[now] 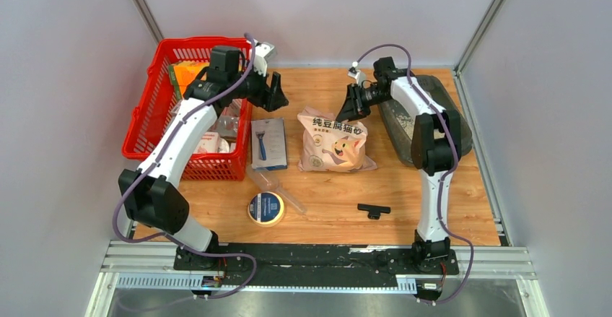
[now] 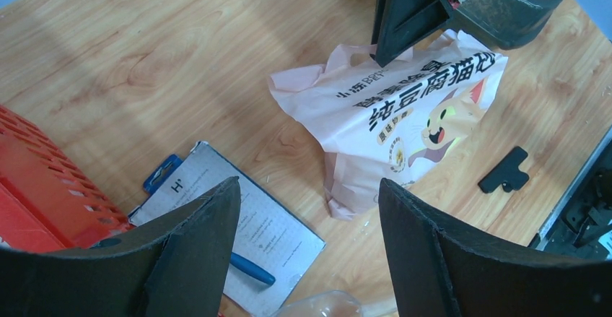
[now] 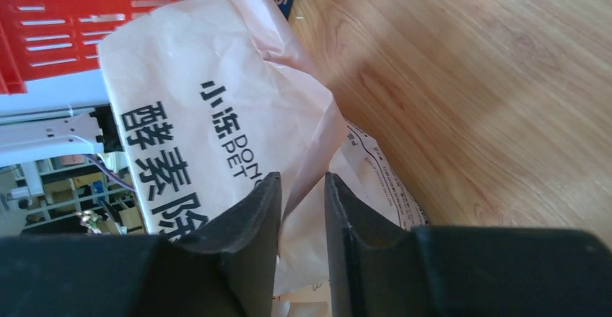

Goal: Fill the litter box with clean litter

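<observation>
Upper left, the left gripper (image 2: 309,184) hung with fingers spread wide beside the red basket (image 1: 142,126). At centre, the right gripper (image 3: 302,181) had its fingers narrowed around the pink bag (image 1: 333,144) at its top fold; whether they pinched it was unclear. The litter box (image 1: 456,118) lay upper right on the worktop (image 1: 325,194).

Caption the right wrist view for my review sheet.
Right gripper closes on the bag at its top fold, above the table, basket behind.

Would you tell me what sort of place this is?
Probably a lab robot test cell: a wooden tabletop boxed in by grey panels, left arm and right arm bolted at its near edge, and props like the red basket and pink litter bag.
</observation>
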`<action>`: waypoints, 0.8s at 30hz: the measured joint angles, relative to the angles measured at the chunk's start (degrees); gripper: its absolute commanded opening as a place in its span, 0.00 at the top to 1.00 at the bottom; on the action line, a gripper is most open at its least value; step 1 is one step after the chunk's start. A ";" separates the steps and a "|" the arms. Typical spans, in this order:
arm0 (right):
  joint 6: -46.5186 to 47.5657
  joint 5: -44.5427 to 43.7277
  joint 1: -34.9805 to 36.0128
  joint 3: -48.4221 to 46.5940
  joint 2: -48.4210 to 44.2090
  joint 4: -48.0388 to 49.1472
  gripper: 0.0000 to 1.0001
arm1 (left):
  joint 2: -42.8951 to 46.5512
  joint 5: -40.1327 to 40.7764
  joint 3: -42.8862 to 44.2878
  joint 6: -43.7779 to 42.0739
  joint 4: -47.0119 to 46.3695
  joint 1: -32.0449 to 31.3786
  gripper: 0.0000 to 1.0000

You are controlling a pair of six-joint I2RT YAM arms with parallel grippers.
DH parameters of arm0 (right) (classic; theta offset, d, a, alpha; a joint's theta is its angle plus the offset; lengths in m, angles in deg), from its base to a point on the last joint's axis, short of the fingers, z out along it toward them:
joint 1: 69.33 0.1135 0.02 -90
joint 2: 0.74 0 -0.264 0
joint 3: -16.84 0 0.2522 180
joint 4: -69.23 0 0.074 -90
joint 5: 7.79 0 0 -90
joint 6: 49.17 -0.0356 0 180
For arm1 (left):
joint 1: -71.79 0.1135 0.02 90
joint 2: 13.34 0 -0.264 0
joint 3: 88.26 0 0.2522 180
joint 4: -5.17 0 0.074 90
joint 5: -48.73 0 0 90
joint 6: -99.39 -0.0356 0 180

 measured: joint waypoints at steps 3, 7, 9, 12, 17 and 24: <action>1.64 -1.95 0.31 0.48 -0.04 -0.63 0.93 | -0.46 -0.04 0.02 -0.22 -0.02 0.02 0.22; 5.29 -4.63 -0.09 -1.16 -0.74 -1.46 1.00 | -2.49 -0.42 1.25 -0.61 0.26 0.00 0.23; 7.41 -5.57 -0.22 -3.10 -1.46 -1.70 1.00 | -3.82 -0.87 2.51 -1.29 0.46 0.00 0.22; 9.94 -5.79 -0.46 -6.21 -3.89 -1.77 1.00 | -4.92 -2.01 3.82 -2.97 0.76 0.00 0.23; 13.53 -5.20 0.15 -7.32 -12.26 -1.16 1.00 | -4.98 -3.76 4.52 -7.17 0.44 -0.13 0.21; 22.97 -5.75 5.18 -1.05 -25.83 -2.62 1.00 | -4.98 -7.15 4.72 -14.43 -1.90 -2.73 0.19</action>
